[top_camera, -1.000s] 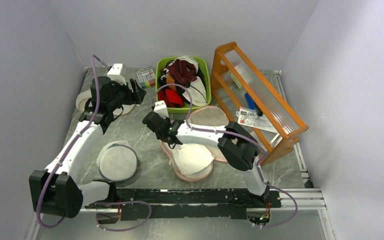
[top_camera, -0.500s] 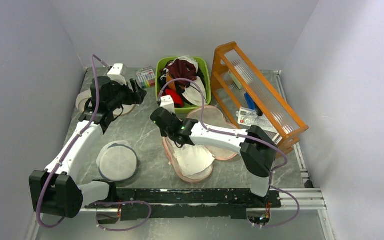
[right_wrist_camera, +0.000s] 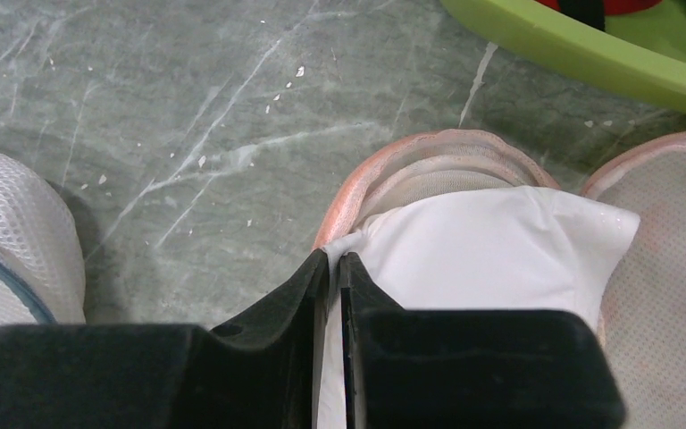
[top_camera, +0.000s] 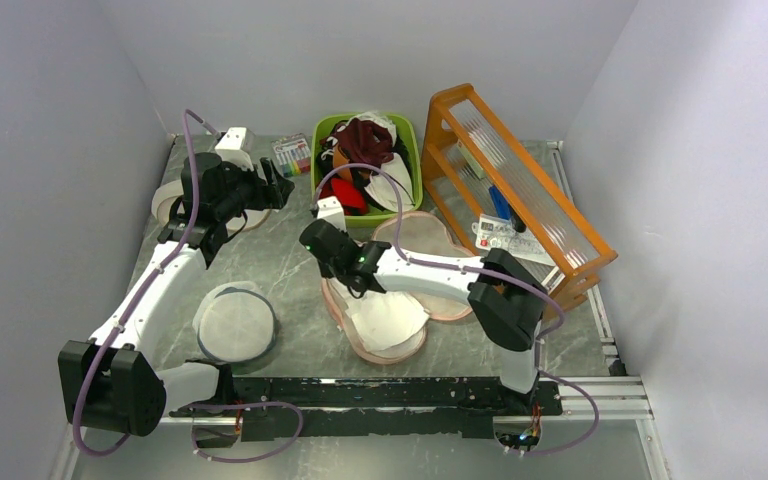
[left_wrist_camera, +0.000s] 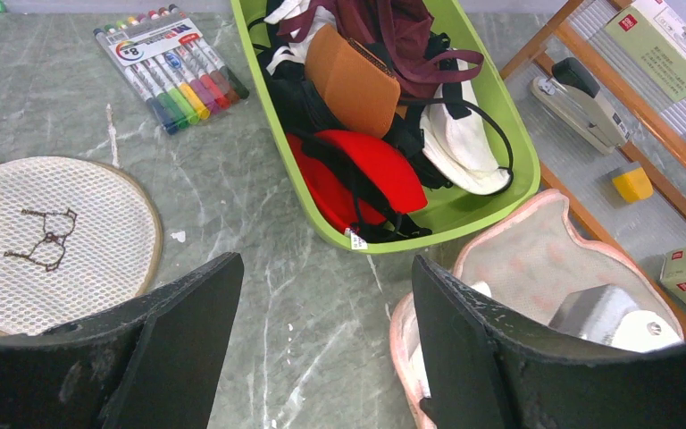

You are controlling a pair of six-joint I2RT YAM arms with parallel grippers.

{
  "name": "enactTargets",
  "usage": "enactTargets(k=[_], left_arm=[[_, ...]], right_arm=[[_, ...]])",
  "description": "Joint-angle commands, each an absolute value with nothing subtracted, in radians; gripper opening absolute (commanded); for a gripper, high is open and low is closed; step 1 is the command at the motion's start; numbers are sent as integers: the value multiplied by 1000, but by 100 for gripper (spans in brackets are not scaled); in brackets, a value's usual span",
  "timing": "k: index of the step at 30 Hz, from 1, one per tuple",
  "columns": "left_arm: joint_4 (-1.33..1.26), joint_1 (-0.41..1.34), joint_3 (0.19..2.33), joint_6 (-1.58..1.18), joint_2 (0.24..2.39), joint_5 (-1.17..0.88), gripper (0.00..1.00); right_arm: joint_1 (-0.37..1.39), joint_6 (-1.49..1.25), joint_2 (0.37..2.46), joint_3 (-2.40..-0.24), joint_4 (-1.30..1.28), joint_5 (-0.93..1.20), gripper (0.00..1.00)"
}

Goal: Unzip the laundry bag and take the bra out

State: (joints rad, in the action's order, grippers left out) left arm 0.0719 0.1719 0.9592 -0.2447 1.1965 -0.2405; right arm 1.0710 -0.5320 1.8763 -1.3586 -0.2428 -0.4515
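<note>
The laundry bag (top_camera: 358, 347) lies open mid-table, its floral lid (top_camera: 420, 236) flipped back toward the rack. The white bra (top_camera: 388, 316) lies in the lower half. In the right wrist view the bag's pink rim (right_wrist_camera: 384, 165) curves round the bra (right_wrist_camera: 500, 250). My right gripper (right_wrist_camera: 335, 261) is shut on the bra's left edge, just inside the rim; it also shows in the top view (top_camera: 352, 286). My left gripper (top_camera: 278, 186) is open and empty at the back left, over bare table (left_wrist_camera: 326, 295), with the bag lid (left_wrist_camera: 545, 259) to its right.
A green bin (top_camera: 412, 160) of dark, red and white garments stands behind the bag. A wooden rack (top_camera: 520, 190) is at the right. A marker pack (top_camera: 292, 153) and a mesh disc (left_wrist_camera: 54, 241) lie back left. Another round mesh disc (top_camera: 235, 322) lies front left.
My right wrist has moved a little to the right and its elbow has swung right, to the right of the bag, by the rack's near end. The left arm has not moved.
</note>
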Motion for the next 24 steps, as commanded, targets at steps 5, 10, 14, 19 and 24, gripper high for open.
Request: enactTargets(k=[5, 10, 14, 19, 24], left_arm=[[46, 171, 991, -256, 1191, -279, 80], [45, 170, 993, -256, 1195, -284, 80], [44, 170, 992, -258, 1195, -288, 80], [46, 170, 994, -260, 1196, -287, 80], [47, 171, 994, -262, 1198, -290, 80]], right_arm=[[1055, -508, 1930, -1388, -191, -423, 10], [1051, -509, 1942, -1392, -189, -408, 6], [1052, -508, 1932, -1388, -193, -398, 0], [1051, -519, 1849, -1354, -207, -407, 0], [1048, -533, 1679, -1288, -225, -429, 0]])
